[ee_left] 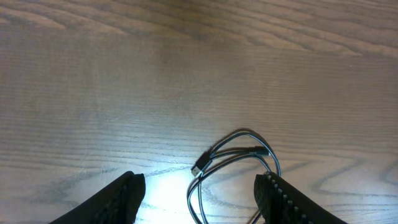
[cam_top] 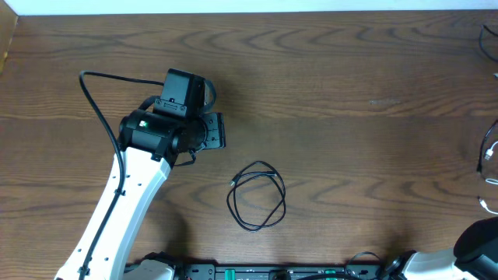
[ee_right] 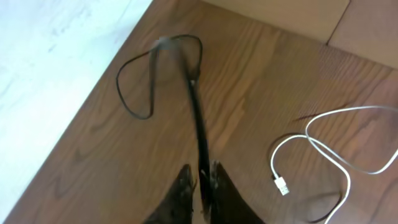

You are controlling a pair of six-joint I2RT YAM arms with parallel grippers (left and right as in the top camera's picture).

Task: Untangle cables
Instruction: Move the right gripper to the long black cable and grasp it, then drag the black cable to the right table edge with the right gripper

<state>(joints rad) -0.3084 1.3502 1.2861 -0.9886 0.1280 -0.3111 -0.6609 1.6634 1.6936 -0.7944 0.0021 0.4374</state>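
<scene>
**What we cannot fully see**

In the left wrist view we get only the tips of the left gripper [ee_left: 199,180], and the looped black cord [ee_left: 239,155] runs off the bottom edge. From overhead, the left arm [cam_top: 148,140] covers most of that gripper. The right arm [cam_top: 476,243] shows as one corner, cut by the frame. The thin cords [cam_top: 486,155] at the right edge run out of the picture, too fine for us to tell their ends. In the right wrist view the far bend of the black cord [ee_right: 198,112] is blurred. Its near end vanishes between the fingers of the right gripper [ee_right: 200,169]. The white cord [ee_right: 323,146] leaves by the right edge.
</scene>
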